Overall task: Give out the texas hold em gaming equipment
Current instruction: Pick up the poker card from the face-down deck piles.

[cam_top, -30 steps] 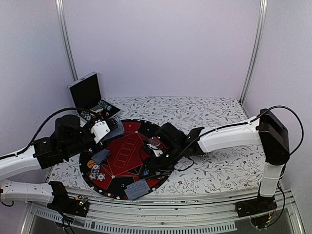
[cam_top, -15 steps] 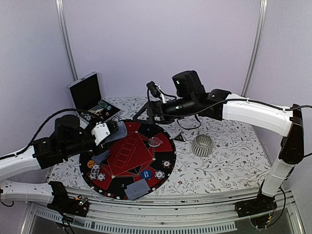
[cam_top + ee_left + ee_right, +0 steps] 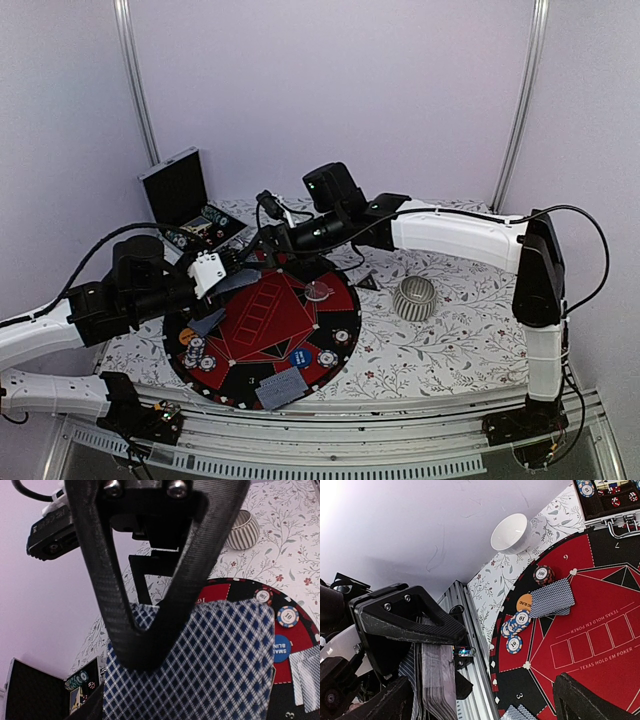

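Landmark: the round red-and-black felt mat (image 3: pixel 262 318); every place below is given from it.
Mat, near rim: a pair of dealt cards (image 3: pixel 282 388) lies face down just inside the edge.
Mat, near right: the blue disc (image 3: pixel 300 356) lies flat, with two single chips (image 3: pixel 327 357) close by toward the right rim.
Mat, left rim: the chip stacks (image 3: pixel 197 352), the orange disc (image 3: pixel 186 337) and a second card pair (image 3: pixel 207 320) sit close together. The cards touch the orange disc.
Mat, right of centre: the clear disc (image 3: pixel 318 291) rests on the red field.
Above the mat's far-left rim: the left gripper (image 3: pixel 228 268) has its fingers partly apart and clamped on the deck (image 3: pixel 200 670). The deck is backs up and clear of the felt.
Above the mat's far rim: the right gripper (image 3: pixel 262 238) has its fingers spread wide and holds nothing. It points at the deck. I cannot tell whether it touches the deck.
Off the mat, right: the ribbed cup (image 3: pixel 414 297) stands apart from the rim.
Off the mat, far left: the black case (image 3: pixel 185 195) stands with its lid up.
Step in hand: most likely dealing, with the empty gripper reaching for the next card. Two seats have cards; I see none on the mat's right or far side.
Next move calls for: pinching only the top card's free edge, sliding it off without dragging the one below it, then laying it face down at a seat with no cards.
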You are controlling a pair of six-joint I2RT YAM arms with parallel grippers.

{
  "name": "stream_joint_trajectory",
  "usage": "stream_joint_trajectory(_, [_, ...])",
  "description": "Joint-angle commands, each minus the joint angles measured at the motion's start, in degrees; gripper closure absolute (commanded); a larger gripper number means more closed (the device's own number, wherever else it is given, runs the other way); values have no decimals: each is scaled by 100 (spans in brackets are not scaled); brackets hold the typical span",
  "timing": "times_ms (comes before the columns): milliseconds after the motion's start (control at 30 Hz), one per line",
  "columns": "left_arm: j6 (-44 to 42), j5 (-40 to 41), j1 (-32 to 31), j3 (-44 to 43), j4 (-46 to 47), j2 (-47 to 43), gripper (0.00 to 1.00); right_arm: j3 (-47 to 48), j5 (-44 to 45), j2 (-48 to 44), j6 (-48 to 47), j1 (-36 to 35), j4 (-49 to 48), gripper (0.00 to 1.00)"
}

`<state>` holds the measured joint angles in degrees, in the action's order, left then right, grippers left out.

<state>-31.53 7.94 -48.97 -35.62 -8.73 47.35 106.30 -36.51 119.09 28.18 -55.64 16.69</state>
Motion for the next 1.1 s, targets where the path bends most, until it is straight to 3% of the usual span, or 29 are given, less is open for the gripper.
stream_joint_trajectory(0, [-28, -30, 41, -23, 70, 11, 46, 220, -103, 114, -113, -60, 180, 1])
stream_joint_trajectory(600, [-38, 50, 42, -7, 96, -24, 46, -278, 394, -605, -338, 83, 557, 8])
stream_joint_trajectory(900, [-46, 71, 42, 2, 97, 18, 46, -241, -391, -610, -142, 71, 255, 37])
stream_joint_trajectory(1067, [-55, 88, 44, -7, 87, 47, 46, -190, -694, -581, 5, 71, 103, 64])
